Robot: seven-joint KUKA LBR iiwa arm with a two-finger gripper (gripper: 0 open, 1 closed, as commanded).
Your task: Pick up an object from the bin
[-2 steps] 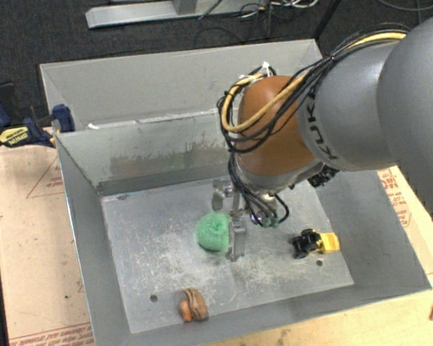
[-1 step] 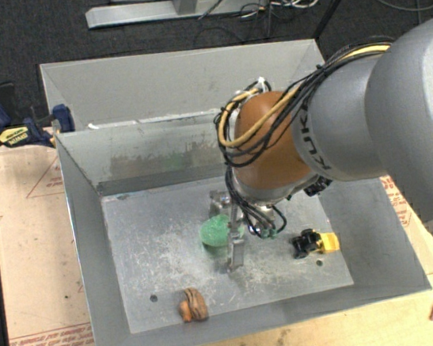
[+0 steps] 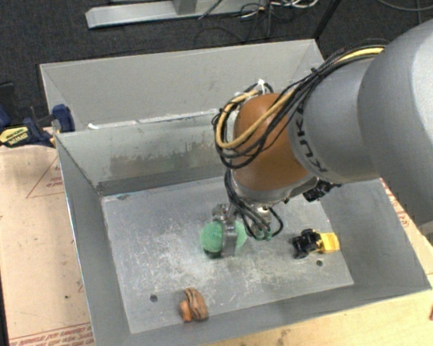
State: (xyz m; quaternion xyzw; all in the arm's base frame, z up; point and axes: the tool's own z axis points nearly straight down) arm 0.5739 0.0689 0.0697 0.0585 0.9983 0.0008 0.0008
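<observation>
A green, rounded soft thing (image 3: 212, 239) lies near the middle of the bin floor. My gripper (image 3: 230, 224) is down at its right side, touching or pressing into it, and part of the green shows on the gripper's other side too. A small yellow and black toy vehicle (image 3: 316, 242) sits on the floor to the right of the gripper, apart from it.
A brown and orange lump (image 3: 193, 305) lies near the bin's front wall, left of centre. The arm with its orange cover and cables hangs over the bin's right half and hides the floor beneath it.
</observation>
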